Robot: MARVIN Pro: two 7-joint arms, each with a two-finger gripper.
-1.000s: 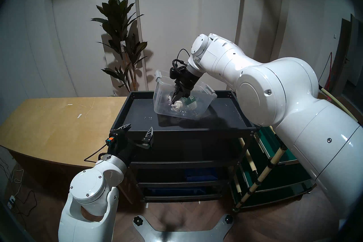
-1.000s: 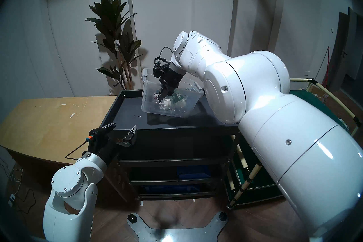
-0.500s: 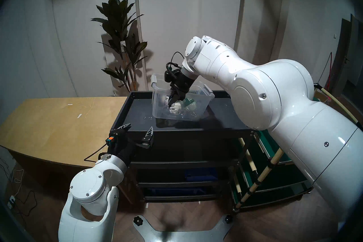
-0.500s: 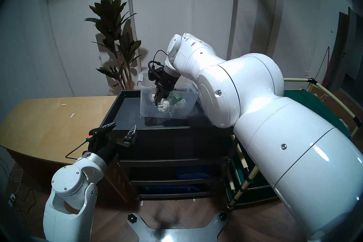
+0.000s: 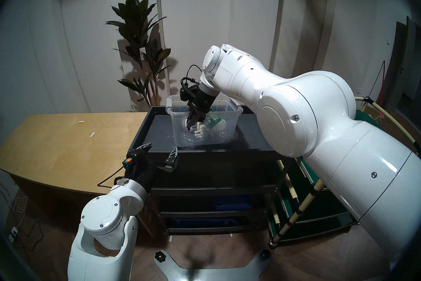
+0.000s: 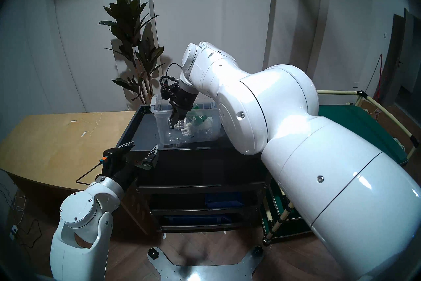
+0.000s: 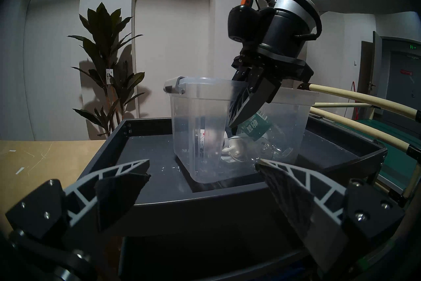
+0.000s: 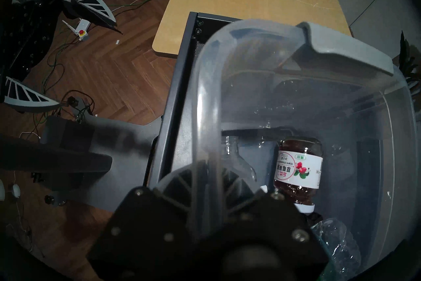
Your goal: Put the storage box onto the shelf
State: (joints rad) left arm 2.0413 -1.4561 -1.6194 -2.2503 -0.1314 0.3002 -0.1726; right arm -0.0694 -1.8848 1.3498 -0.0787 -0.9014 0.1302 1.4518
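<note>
The clear storage box [image 5: 180, 132] is held nearly level just above the top tray of the black shelf [image 5: 157, 127], near its front edge. It holds a jam jar [image 8: 298, 166], a crumpled bottle with a green label [image 5: 215, 124] and other small items. My right gripper [image 5: 190, 126] reaches down from above and is shut on the box's front long wall, one finger inside and one outside, as the right wrist view [image 8: 211, 171] shows. My left gripper [image 5: 162, 147] is open and empty, just in front of the shelf's front left corner, facing the box [image 7: 193, 132].
A tan wooden table [image 5: 63, 141] adjoins the shelf on the left. A green-topped cart with cream pipes [image 5: 319, 193] stands on the right. Blue bins [image 5: 232, 201] sit on the shelf's lower tiers. A potted plant [image 5: 141, 45] stands behind.
My right arm has carried the box to the left and down. The box has turned from tilted to nearly level just above the top tray. The left arm has not moved.
</note>
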